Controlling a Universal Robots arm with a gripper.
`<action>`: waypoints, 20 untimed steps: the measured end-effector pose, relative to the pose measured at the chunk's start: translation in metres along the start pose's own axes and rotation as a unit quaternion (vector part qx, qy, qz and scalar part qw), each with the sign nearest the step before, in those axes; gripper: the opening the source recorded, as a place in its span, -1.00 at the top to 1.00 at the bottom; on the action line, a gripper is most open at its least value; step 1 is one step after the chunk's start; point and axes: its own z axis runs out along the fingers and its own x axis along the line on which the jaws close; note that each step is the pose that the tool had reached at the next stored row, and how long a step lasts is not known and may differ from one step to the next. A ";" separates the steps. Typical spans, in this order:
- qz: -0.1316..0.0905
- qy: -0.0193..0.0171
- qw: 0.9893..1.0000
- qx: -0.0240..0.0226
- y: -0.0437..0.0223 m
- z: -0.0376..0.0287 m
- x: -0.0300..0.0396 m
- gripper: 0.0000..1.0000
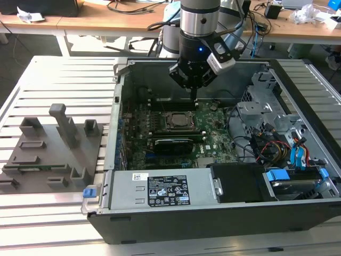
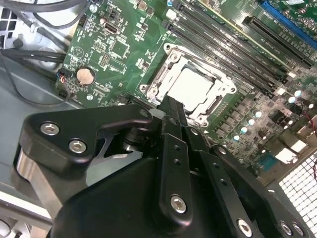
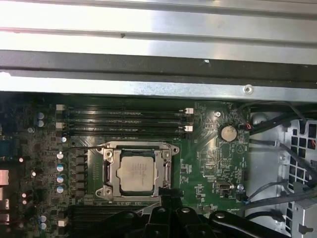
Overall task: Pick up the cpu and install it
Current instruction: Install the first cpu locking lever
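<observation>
The cpu (image 1: 178, 120) lies flat in the socket on the green motherboard (image 1: 216, 140) inside the open computer case (image 1: 213, 226). Its silvery top shows in both wrist views (image 2: 190, 89) (image 3: 138, 171), framed by the metal socket bracket. My gripper (image 1: 194, 98) hangs a little above the board, just beyond the socket's edge. Its black fingers are shut together with nothing between them, and their tip sits next to the socket (image 2: 172, 105) (image 3: 169, 192).
A grey fixture tray with upright pegs (image 1: 48, 149) stands on the slatted table at the exterior view's left. Inside the case are memory slots (image 3: 124, 121), a coin cell (image 3: 228, 132), cables and drive cages (image 1: 277, 138) at the exterior view's right.
</observation>
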 end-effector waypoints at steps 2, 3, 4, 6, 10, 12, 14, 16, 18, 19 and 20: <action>-0.008 0.000 1.000 -0.001 0.0000 0.0000 0.0000 0.79; -0.015 -0.001 1.000 -0.001 0.0000 0.0000 0.0000 0.79; -0.022 -0.001 1.000 -0.001 0.0000 0.0000 0.0000 0.79; -0.035 -0.001 0.999 -0.002 0.0000 0.0000 0.0000 0.79; -0.058 -0.002 0.998 -0.004 0.0000 0.0000 0.0000 0.79; -0.066 -0.003 0.998 -0.005 0.0000 0.0000 0.0000 0.79; -0.074 -0.003 0.997 -0.005 0.0000 0.0000 0.0000 0.79; -0.083 -0.004 0.997 -0.006 0.0000 0.0000 0.0000 0.79; -0.092 -0.004 0.996 -0.006 0.0000 0.0000 0.0000 0.79; -0.100 -0.004 0.995 -0.007 0.0000 0.0000 0.0000 0.79; -0.105 -0.004 0.994 -0.007 0.0000 0.0000 0.0000 0.79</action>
